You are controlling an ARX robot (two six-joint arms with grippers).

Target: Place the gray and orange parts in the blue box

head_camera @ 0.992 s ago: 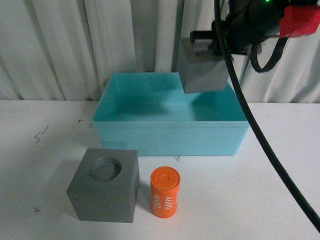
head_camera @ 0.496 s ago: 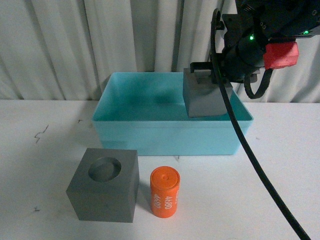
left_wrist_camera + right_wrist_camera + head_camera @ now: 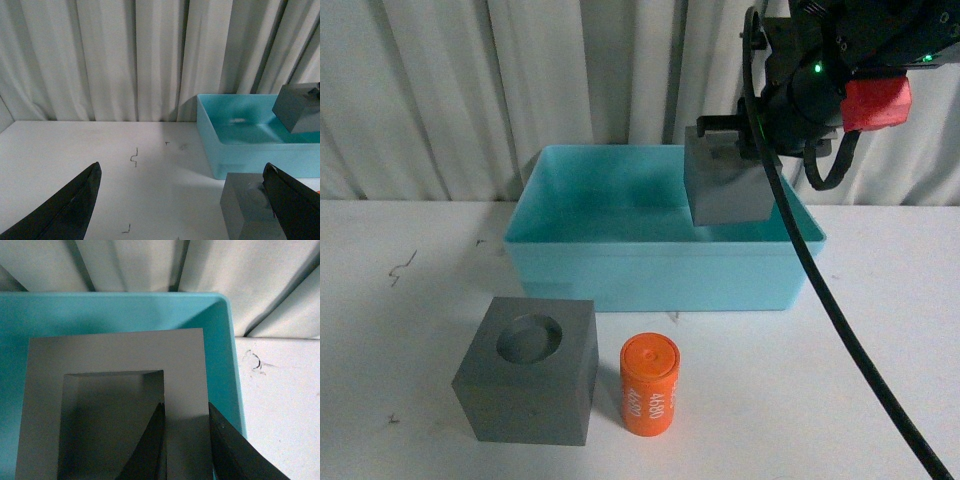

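Gripping a gray cube [image 3: 728,195], right claw [image 3: 185,410] hangs over the blue box [image 3: 660,275].

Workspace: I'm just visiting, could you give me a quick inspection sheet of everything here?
Surface: white table, a few small dark marks.
Job's things: box, nothing seen inside; held cube hangs over its right side; round-recess cube and cylinder on table before box.
Clutter: nothing seen.
Claws: right claw shut on held cube's wall; left claw open, empty.
Cables: black cable runs down the right side.
Surroundings: white curtain behind.
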